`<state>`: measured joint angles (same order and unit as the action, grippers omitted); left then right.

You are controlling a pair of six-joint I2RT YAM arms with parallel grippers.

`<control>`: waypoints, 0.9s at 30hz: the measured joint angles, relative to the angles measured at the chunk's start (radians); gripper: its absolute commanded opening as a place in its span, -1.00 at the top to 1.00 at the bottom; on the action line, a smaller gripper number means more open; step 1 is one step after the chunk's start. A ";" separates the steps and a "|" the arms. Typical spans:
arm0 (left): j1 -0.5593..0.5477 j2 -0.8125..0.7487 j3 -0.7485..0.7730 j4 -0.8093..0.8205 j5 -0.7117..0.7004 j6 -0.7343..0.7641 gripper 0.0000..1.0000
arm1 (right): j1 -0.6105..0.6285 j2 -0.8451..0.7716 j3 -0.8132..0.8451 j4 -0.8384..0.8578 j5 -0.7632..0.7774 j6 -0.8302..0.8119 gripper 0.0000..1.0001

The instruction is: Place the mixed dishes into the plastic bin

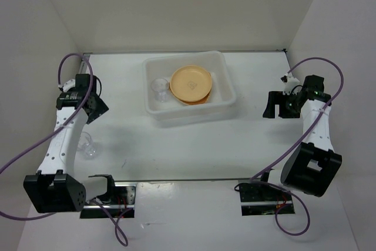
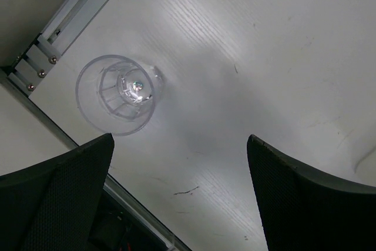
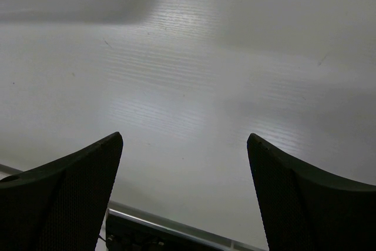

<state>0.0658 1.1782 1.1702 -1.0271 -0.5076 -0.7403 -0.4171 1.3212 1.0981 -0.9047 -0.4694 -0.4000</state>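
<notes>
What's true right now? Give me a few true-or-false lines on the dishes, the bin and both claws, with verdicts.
1. A clear cup sits on the table, outside the plastic bin. True.
2. The left claw is shut on that cup. False: it is open, apart from the cup.
3. A tan-yellow plate lies in the bin. True.
4. The right claw holds a plate. False: it is open and empty.
5. The orange dish lies beside the bin. False: its edge shows under the plate, inside the bin.

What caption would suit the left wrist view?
Open left claw hovers above a clear cup standing untouched on the white table.
</notes>
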 measured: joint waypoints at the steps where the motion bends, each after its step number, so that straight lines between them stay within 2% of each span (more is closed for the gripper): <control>1: 0.009 0.016 0.000 0.000 -0.002 -0.002 -1.00 | 0.000 0.000 0.000 0.000 -0.001 -0.002 -0.82; 20: 0.125 0.351 -0.056 0.135 0.072 -0.024 -1.00 | 0.000 0.001 0.000 0.000 -0.006 -0.002 -0.82; 27: 0.136 0.372 -0.084 0.161 0.089 -0.026 -1.00 | -0.006 0.003 0.000 0.000 0.002 -0.002 -0.82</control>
<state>0.2016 1.5497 1.0859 -0.8658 -0.4187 -0.7658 -0.4236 1.3247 1.0981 -0.9043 -0.4679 -0.4019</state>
